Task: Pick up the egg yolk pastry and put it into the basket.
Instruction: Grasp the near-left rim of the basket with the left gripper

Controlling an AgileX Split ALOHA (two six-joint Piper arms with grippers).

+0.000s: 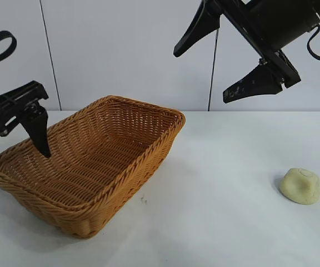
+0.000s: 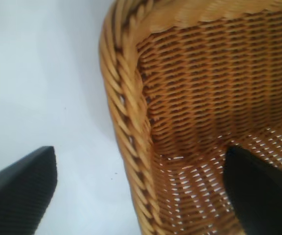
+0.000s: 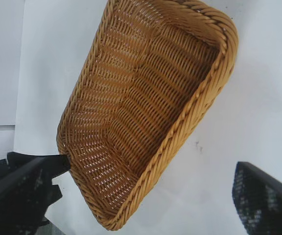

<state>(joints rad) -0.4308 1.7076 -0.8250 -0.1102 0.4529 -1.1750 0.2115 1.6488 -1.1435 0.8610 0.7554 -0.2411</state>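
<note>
The egg yolk pastry [image 1: 300,186], a small pale yellow dome, lies on the white table at the right, well apart from the basket [image 1: 165,142]. The tan wicker basket is empty and sits at centre left. High above the table, between basket and pastry, my right gripper [image 1: 201,76] hangs open with nothing in it; its wrist view looks down on the basket [image 3: 207,93]. My left gripper [image 2: 141,196] is open astride the basket's left rim [image 2: 129,122], one finger [image 1: 39,133] inside and the other outside. The pastry is out of both wrist views.
White tabletop [image 1: 226,222] lies between the basket and the pastry. A white wall [image 1: 126,50] stands behind the table.
</note>
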